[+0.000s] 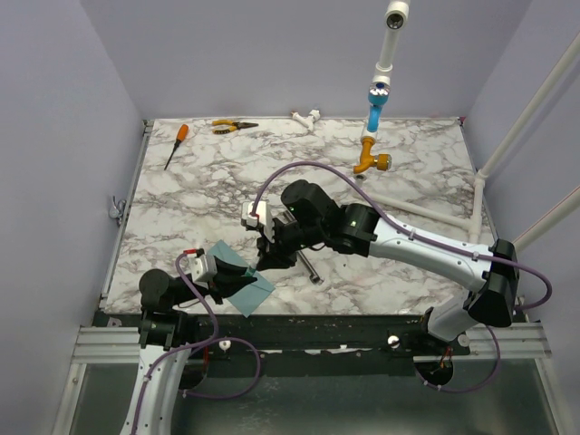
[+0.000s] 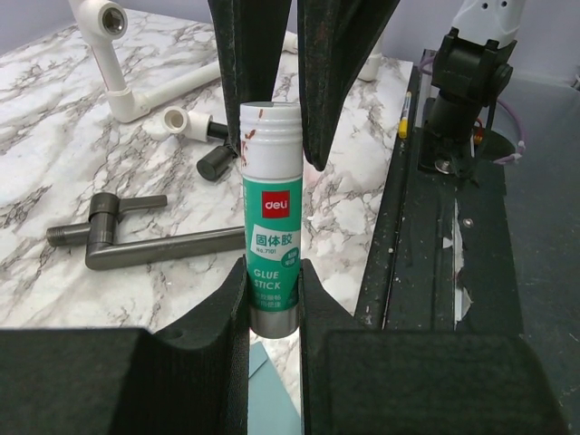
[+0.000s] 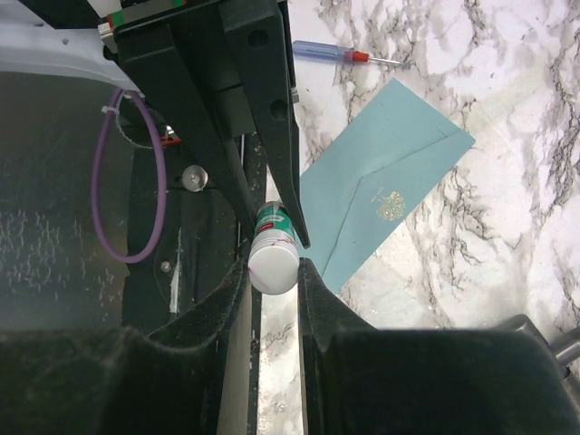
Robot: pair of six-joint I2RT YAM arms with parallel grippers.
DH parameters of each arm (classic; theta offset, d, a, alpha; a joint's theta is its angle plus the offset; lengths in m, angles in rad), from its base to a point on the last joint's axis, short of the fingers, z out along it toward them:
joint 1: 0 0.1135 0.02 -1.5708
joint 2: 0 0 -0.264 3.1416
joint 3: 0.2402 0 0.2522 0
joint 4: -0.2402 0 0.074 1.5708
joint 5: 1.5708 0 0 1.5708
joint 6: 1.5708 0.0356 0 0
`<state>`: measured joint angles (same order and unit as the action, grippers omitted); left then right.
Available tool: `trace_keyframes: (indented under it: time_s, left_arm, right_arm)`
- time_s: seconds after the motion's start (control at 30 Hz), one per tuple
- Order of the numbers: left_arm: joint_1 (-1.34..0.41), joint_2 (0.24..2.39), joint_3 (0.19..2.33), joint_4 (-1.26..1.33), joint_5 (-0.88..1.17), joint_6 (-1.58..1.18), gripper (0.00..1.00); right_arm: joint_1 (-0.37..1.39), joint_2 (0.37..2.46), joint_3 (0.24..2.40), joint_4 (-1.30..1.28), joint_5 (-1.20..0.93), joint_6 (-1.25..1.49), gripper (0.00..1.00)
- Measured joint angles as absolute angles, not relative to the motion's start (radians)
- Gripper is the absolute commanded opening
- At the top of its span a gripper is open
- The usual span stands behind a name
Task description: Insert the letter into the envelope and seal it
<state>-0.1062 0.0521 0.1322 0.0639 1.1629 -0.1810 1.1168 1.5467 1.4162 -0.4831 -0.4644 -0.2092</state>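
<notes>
Left wrist view: left gripper [image 2: 274, 276] clamped on the green body of the glue stick [image 2: 270, 217]. Right gripper [image 3: 274, 272] pinches its white top. Right wrist view shows most of the envelope [image 3: 381, 195]: flat on the tabletop [image 3: 507, 227] at the near edge, gold emblem up, contents unreadable.

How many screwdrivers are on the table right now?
2. An orange-handled screwdriver lies at the far left in the top view; a blue-handled screwdriver lies beyond the teal paper envelope in the right wrist view. Others may be hidden.
</notes>
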Motion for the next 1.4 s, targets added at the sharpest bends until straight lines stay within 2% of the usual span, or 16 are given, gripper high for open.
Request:
trace_keyframes:
  time_s: [0.13,0.2,0.23,0.3,0.37,0.6,0.63,0.67,0.77,0.97,1.07,1.3,1.4]
  left_arm:
    - [-0.105,0.052,0.132,0.064,1.162,-0.179,0.00]
    - [-0.104,0.052,0.132,0.063,1.161,-0.179,0.00]
    - [-0.104,0.052,0.132,0.063,1.161,-0.179,0.00]
    - [-0.104,0.052,0.132,0.062,1.160,-0.179,0.00]
    - [-0.104,0.052,0.132,0.067,1.158,-0.179,0.00]
    - [-0.105,0.049,0.150,0.171,1.154,-0.179,0.00]
    - [-0.105,0.048,0.150,0.175,1.154,-0.179,0.00]
    - [-0.105,0.048,0.150,0.178,1.154,-0.179,0.00]
    - [-0.105,0.047,0.150,0.181,1.154,-0.179,0.00]
    - [-0.105,0.044,0.150,0.186,1.153,-0.179,0.00]
    - [-0.105,0.044,0.150,0.186,1.153,-0.179,0.00]
    - [-0.105,0.043,0.150,0.186,1.153,-0.179,0.00]
    - [-0.105,0.043,0.150,0.186,1.153,-0.179,0.00]
  right_arm:
    - [1.119,1.546,1.414,-0.480,-0.454,-0.210,0.01]
    - [1.119,1.546,1.414,-0.480,-0.445,-0.210,0.08]
    - [1.119,1.546,1.414,-0.480,-0.439,-0.210,0.16]
    - [1.120,1.546,1.414,-0.480,-0.434,-0.208,0.38]
    - [1.121,1.544,1.415,-0.480,-0.434,-0.200,0.53]
    - [1.147,1.543,1.408,-0.495,-0.413,-0.164,0.82]
    - [1.148,1.538,1.408,-0.496,-0.411,-0.163,0.96]
    - [1.148,1.530,1.408,-0.496,-0.406,-0.159,1.00]
    - [1.148,1.514,1.418,-0.500,-0.393,-0.152,0.99]
    - [1.147,1.511,1.453,-0.495,-0.388,-0.137,0.81]
    - [1.147,1.516,1.467,-0.496,-0.380,-0.131,0.79]
    - [1.147,1.543,1.478,-0.495,-0.375,-0.126,0.63]
    - [1.147,1.549,1.478,-0.495,-0.372,-0.124,0.42]
